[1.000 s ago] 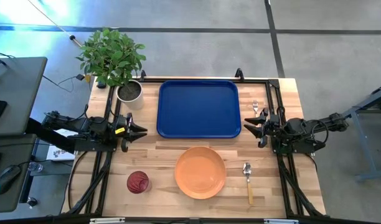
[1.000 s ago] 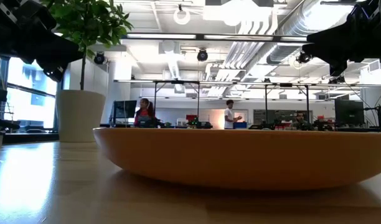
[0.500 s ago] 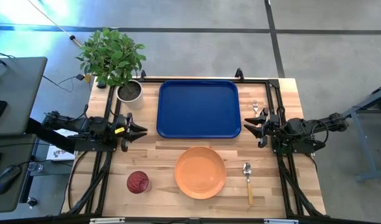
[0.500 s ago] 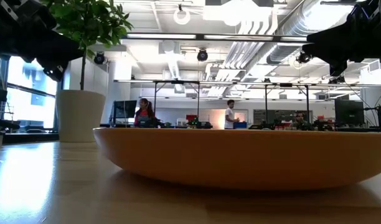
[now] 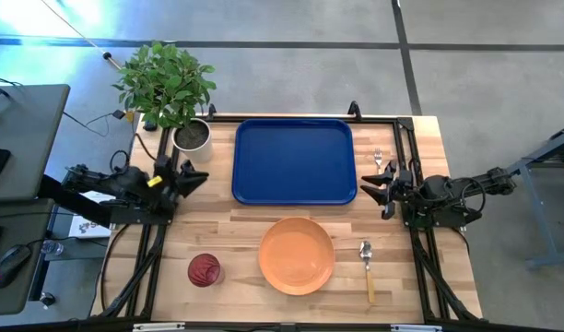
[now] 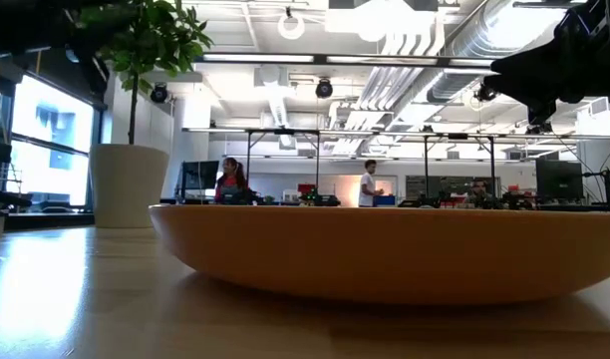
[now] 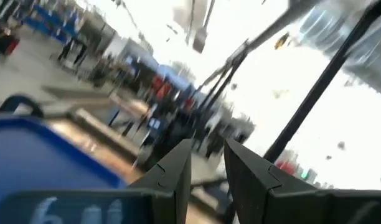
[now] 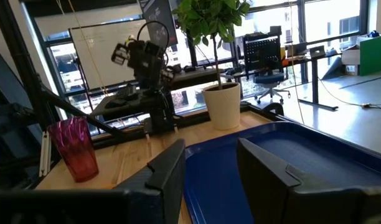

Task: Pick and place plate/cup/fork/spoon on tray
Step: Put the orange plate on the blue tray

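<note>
While both dark arms are raised at the table's side edges, the tableware lies untouched on the pale wooden plank table. The left gripper is at the left edge, just beside the cream plant pot, and points toward the tray; its two angular black fingers stand a narrow gap apart with nothing between them. The right gripper is at the right edge, close to the tray's right rim, its blocky fingers apart and empty.

The tray, a large smooth blue rectangle with rounded corners and a raised rim, lies at the far middle of the table and holds nothing. Near of it, well clear of its rim, rests the plate, a round shallow orange dish with a matte surface; in the low view its curved wall fills the frame. The cup, a small dark red translucent tumbler, stands upright at the near left, apart from the plate. The spoon lies just right of the plate, silver bowl toward the far side, tan handle toward the near edge. The fork lies right of the tray, its silver tines showing just far of the right gripper; its handle is hidden by the arm. A leafy green plant rises from the pot at the far left corner.
</note>
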`<state>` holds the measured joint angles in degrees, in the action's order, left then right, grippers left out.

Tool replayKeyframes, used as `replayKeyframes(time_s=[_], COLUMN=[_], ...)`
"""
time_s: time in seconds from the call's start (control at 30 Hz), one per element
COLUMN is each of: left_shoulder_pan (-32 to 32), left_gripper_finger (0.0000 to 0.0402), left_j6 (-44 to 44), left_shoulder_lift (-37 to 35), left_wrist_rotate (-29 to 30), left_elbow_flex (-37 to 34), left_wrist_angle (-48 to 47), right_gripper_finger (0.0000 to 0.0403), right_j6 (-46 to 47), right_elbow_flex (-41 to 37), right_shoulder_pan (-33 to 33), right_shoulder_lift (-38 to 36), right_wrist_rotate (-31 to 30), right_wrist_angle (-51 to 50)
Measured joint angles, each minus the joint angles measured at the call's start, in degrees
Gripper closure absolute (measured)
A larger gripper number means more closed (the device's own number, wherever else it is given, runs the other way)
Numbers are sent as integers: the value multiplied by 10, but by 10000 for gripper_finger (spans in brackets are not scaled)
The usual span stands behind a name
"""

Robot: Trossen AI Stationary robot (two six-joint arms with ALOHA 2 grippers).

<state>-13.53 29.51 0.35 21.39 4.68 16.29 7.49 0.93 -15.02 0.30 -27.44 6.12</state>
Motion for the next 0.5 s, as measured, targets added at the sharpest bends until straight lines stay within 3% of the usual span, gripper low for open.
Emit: replayKeyframes(time_s=[0.2, 0.3, 0.5], left_shoulder_pan=[0, 0, 0], left_gripper_finger=[314, 313, 287], left_j6=[-48, -65, -80], left_shoulder_lift=[0, 0, 9], left_wrist_rotate=[24, 54, 58], left_elbow_flex=[0, 3, 19], left_wrist_angle=[74, 74, 73], right_gripper_finger=[266, 266, 266], right_j6=[0, 0, 0], right_elbow_flex=[0, 0, 0], right_shoulder_pan=[0, 0, 0], right_shoulder_lift=[0, 0, 0], right_wrist_rotate=[0, 0, 0], right_wrist_angle=[-1, -1, -1])
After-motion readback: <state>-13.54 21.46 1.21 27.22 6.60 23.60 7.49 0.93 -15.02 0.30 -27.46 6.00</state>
